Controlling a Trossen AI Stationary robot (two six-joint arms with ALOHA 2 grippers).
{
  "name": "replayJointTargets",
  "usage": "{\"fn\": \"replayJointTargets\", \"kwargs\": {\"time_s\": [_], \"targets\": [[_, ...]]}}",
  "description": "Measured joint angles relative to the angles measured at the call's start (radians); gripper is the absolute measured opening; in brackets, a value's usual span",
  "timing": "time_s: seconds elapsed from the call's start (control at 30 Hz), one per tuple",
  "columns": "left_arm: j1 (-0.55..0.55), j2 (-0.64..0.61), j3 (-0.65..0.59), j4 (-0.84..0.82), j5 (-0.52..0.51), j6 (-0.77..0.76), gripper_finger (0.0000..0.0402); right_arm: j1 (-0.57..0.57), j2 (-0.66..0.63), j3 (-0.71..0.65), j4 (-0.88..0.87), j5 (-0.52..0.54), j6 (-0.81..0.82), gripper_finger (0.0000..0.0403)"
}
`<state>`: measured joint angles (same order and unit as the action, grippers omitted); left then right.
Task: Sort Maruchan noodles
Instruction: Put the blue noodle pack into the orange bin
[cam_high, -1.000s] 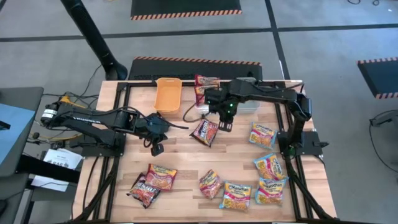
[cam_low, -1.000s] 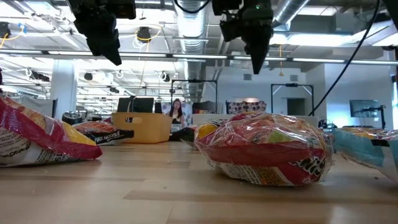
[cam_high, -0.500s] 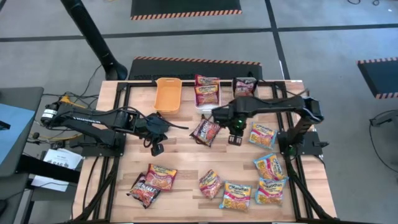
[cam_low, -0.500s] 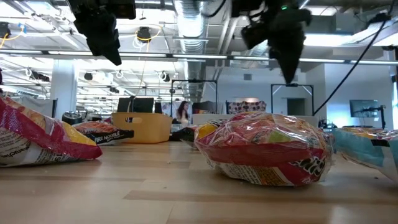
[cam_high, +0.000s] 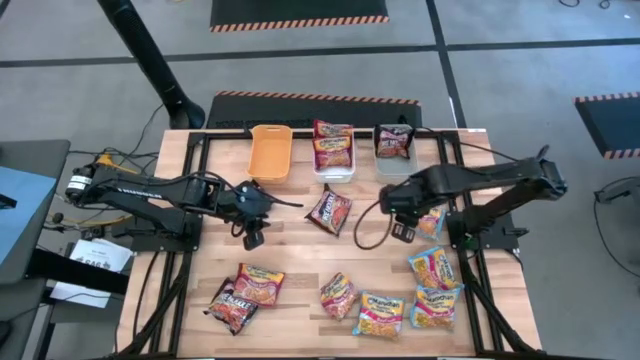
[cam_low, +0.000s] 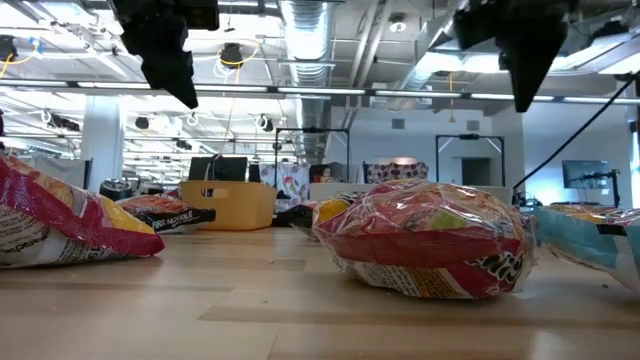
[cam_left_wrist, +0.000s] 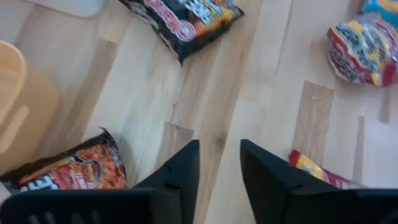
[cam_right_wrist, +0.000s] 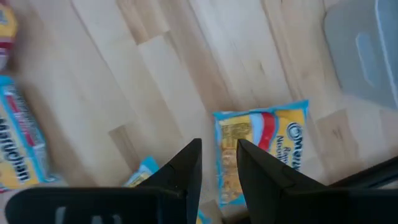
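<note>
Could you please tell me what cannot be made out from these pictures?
- High view: the right gripper covers part of a yellow-and-blue packet.
- High view: the dark packet in the grey bin is too small to read.
- Low view: a red packet hides the table behind it.
- Left wrist view: the edge cuts off a black packet beyond the left gripper.

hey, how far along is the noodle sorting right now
Done: two red-orange packets lie in the white bin and one dark packet in the grey bin. In hand: nothing; the right gripper hangs above a yellow-and-blue packet, the left gripper waits mid-table. Left: the orange bin is empty, about nine packets remain loose.
</note>
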<state>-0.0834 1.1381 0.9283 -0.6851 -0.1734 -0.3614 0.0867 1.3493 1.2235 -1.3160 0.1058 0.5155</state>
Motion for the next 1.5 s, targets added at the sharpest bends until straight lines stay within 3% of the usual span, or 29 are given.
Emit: {"fn": "replayJointTargets", "kwargs": {"time_s": [0.13, 0.4, 0.77, 1.2, 1.33, 1.5], "targets": [[0.0, 0.0, 0.0, 0.012, -0.017, 0.02, 0.013, 0.056, -0.042, -0.035, 0.034, 0.0, 0.052, 0.0127], [0.0, 0.0, 0.0, 0.106, -0.018, 0.082, 0.0134, 0.158, -0.053, -0.089, 0.045, 0.0, 0.124, 0.0127], [0.0, 0.0, 0.0, 0.116, -0.018, 0.09, 0.0134, 0.233, 0.018, -0.093, 0.021, 0.006, 0.253, 0.0128], [0.0, 0.001, 0.0, 0.116, -0.018, 0.116, 0.0134, 0.218, 0.151, -0.095, -0.174, 0.088, 0.297, 0.0204], [0.0, 0.001, 0.0, 0.118, -0.018, 0.147, 0.0134, 0.183, 0.113, -0.132, -0.173, 0.106, 0.307, 0.0215], [0.0, 0.001, 0.0, 0.117, -0.018, 0.148, 0.0134, 0.114, -0.037, -0.247, -0.092, 0.105, 0.308, 0.0216]]}}
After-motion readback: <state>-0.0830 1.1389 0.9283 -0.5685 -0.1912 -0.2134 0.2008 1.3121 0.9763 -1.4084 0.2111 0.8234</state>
